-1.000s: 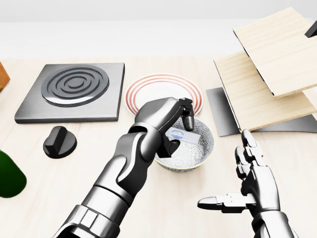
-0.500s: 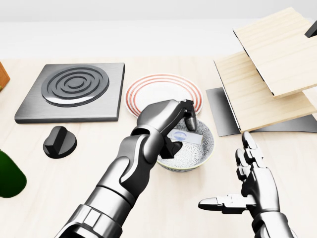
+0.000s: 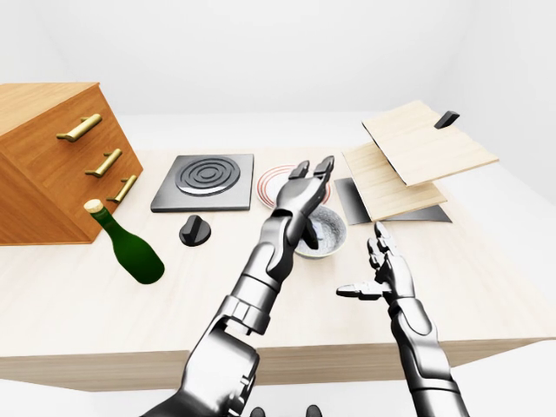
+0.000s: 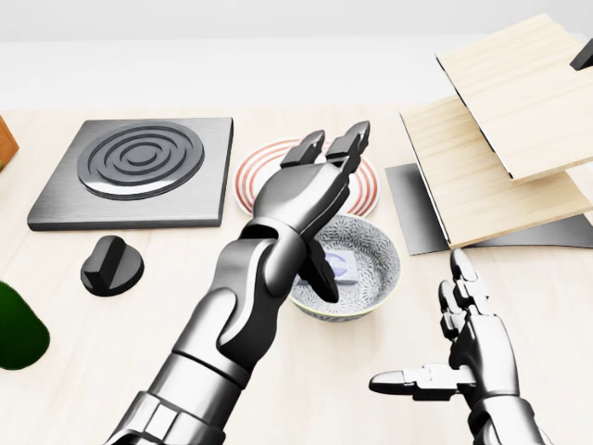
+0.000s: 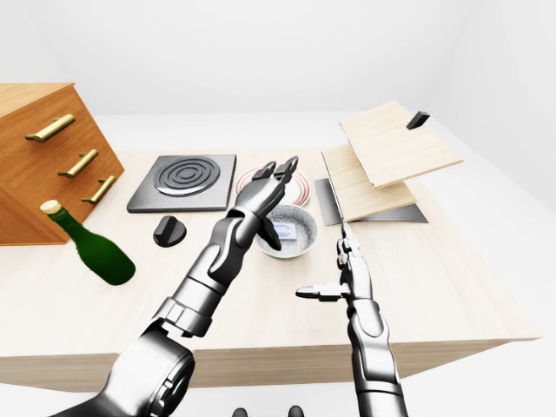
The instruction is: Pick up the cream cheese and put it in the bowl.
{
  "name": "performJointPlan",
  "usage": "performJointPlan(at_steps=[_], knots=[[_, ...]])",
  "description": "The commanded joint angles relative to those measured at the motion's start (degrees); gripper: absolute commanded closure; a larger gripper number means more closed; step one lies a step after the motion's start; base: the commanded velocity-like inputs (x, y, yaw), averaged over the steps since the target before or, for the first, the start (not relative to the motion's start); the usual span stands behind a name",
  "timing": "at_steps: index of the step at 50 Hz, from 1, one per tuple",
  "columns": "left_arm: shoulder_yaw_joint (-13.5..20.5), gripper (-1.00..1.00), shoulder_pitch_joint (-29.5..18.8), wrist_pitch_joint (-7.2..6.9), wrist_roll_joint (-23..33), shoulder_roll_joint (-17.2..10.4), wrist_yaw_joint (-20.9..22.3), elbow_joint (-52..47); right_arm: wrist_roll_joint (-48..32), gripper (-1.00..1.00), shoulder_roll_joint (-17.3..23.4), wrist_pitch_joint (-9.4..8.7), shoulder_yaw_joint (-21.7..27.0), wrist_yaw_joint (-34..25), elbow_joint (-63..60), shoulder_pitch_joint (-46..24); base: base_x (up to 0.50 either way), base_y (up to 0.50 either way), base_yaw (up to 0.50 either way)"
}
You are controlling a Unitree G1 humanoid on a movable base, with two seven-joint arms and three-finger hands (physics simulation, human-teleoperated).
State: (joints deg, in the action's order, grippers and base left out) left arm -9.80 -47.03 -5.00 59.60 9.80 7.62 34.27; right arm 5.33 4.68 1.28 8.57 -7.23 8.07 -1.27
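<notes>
The cream cheese [image 4: 338, 267] lies inside the bowl [image 4: 382, 269], a small white and blue packet resting on the patterned inner floor, partly hidden by the thumb of the left hand [image 4: 310, 199]; the bowl itself stands on the pale wooden table [image 4: 111, 352], just below the red-ringed plate [image 4: 269, 171] in the head view. The left hand is raised above the bowl with its fingers [image 4: 350, 144] spread wide and pointing toward the top of the view — nothing is held in it, and the two upper fingertips overlap the plate's rim in the picture. The right hand [image 4: 468, 348] hovers at the lower right, well apart from the bowl, fingers upright and thumb stretched out to the left, likewise splayed and empty.

Left of the plate sits the dark square stove plate [image 4: 134, 167] with its concentric rings; below it, a black knob [image 4: 111, 266]. In the left-eye view a green bottle [image 3: 130, 245] stands upright on the table beside the wooden drawer cabinet [image 3: 52, 165] with brass handles; to the right of the bowl, light wooden boards [image 3: 417, 156] are stacked at an angle over a dark grey sheet [image 3: 352, 198].
</notes>
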Motion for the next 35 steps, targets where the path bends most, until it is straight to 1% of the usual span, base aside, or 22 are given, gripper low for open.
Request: performJointPlan(at_steps=[1,4,6,7,8,9,10,13,16,18,19,21,23,25,28,31,34,35], knots=[[-0.5,-1.00,3.5,0.00,3.6,0.1,4.9,-10.4,-0.4,-1.00,0.0,0.01,-0.3,0.2,-0.1,0.1,0.00,0.00,0.00],[-0.6,-1.00,6.3,0.00,4.4,-0.3,6.9,-15.7,-1.0,-1.00,-0.1,-0.33,-0.6,0.3,-0.9,0.4,0.00,0.00,0.00],[-0.2,-1.00,8.6,0.00,4.0,-0.8,7.8,-19.7,-1.5,-1.00,-0.1,-0.88,-0.7,0.5,-1.6,0.5,0.00,0.00,0.00],[0.1,-1.00,9.9,0.00,3.4,-1.0,8.3,-21.8,-1.6,-1.00,-0.2,-1.43,-0.8,0.6,-2.5,0.7,0.00,0.00,0.00],[0.5,-1.00,12.3,0.00,2.6,-1.8,9.2,-25.7,-1.8,-1.00,-0.3,-2.50,-0.9,0.8,-4.2,1.0,0.00,0.00,0.00],[0.8,-1.00,13.6,0.00,1.9,-2.1,9.7,-28.3,-2.0,-1.00,-0.4,-3.10,-1.0,0.8,-5.3,1.2,0.00,0.00,0.00],[1.1,-1.00,14.8,0.00,1.2,-2.7,10.0,-30.5,-2.3,-1.00,-0.5,-3.61,-1.0,1.0,-6.1,1.3,0.00,0.00,0.00],[2.5,-1.00,17.9,0.00,-2.3,-4.0,10.8,-37.0,-2.9,-1.00,-0.8,-6.17,-1.3,1.3,-10.0,1.7,0.00,0.00,0.00],[3.5,-1.00,20.5,0.00,-6.1,-5.5,11.3,-42.0,-3.3,-1.00,-1.1,-6.28,-1.5,1.6,-13.0,1.5,0.00,0.00,0.00],[4.7,-1.00,22.0,0.00,-9.6,-6.7,9.8,-45.4,-3.8,-1.00,-1.3,-6.28,-2.1,1.6,-15.8,1.3,0.00,0.00,0.00],[4.8,-1.00,22.9,0.00,-10.4,-7.5,9.9,-46.8,-3.8,-1.00,-1.5,-6.28,-2.4,1.6,-17.2,1.3,0.00,0.00,0.00],[5.6,-1.00,24.2,0.00,-13.3,-8.1,9.4,-49.2,-3.6,-1.00,-1.8,-6.28,-2.9,1.3,-19.8,1.3,0.00,0.00,0.00],[7.1,-1.00,26.0,0.00,-17.8,-8.6,8.3,-52.2,-4.4,-1.00,-2.1,-6.28,-3.6,1.8,-22.3,1.0,0.00,0.00,0.00],[8.0,-1.00,28.1,0.00,-21.6,-9.7,7.7,-54.7,-5.3,-1.00,-2.2,-6.28,-4.1,2.6,-23.8,-0.1,0.00,0.00,0.00],[8.3,-1.00,29.9,0.00,-24.5,-10.5,6.6,-58.1,-5.9,-1.00,-2.4,-6.28,-4.5,3.2,-27.5,-0.9,0.00,0.00,0.00],[8.6,-1.00,30.5,0.00,-26.9,-10.9,6.3,-61.6,-6.3,-1.00,-2.5,-6.28,-5.0,3.8,-31.4,-1.9,0.00,0.00,0.00],[9.5,-1.00,30.9,0.00,-29.1,-11.5,6.0,-65.3,-6.8,-1.00,-2.4,-6.28,-5.4,4.2,-35.4,-3.1,0.00,0.00,0.00],[10.5,-1.00,31.0,0.00,-30.1,-12.0,6.2,-66.3,-7.1,-1.00,-2.4,-6.28,-5.8,4.4,-37.5,-3.7,0.00,0.00,0.00]])
